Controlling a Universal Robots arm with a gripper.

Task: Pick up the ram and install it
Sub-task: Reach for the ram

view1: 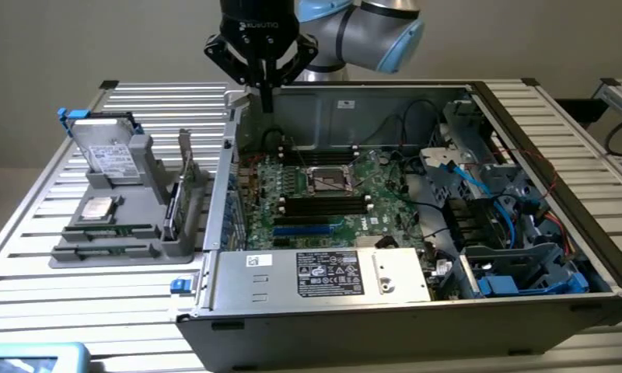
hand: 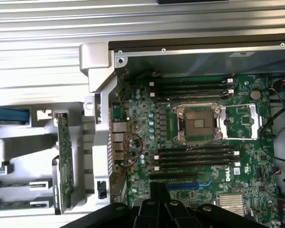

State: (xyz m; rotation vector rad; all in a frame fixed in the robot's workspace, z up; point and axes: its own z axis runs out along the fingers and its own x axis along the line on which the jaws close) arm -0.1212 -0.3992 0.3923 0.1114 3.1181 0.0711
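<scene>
– Since the gripper [view1: 267, 95] is pinched shut with nothing in it, no pick has been made. It hangs over the inside of the open case [view1: 394, 326], clear of the walls, with the motherboard [view1: 270, 221] below it.
– Where's the ram?
– Ram [view1: 112, 231] stands on its long edge in the grey holder [view1: 134, 203], outside the case. It's well off to the side of the gripper and lower, past the upright green card [view1: 186, 179]. Looks like a second stick just beside it. Black slots [hand: 192, 156] on the board look empty.
– Risks?
– My read: shut fingers would jab the stick, not straddle it. Card and hard drive [view1: 109, 151] stand tall near the ram, so a low sideways sweep could clip them. The case wall sits between gripper and holder, same problem. Thin stick, narrow grip: a skewed hold would meet the slot crooked and jam.
</scene>
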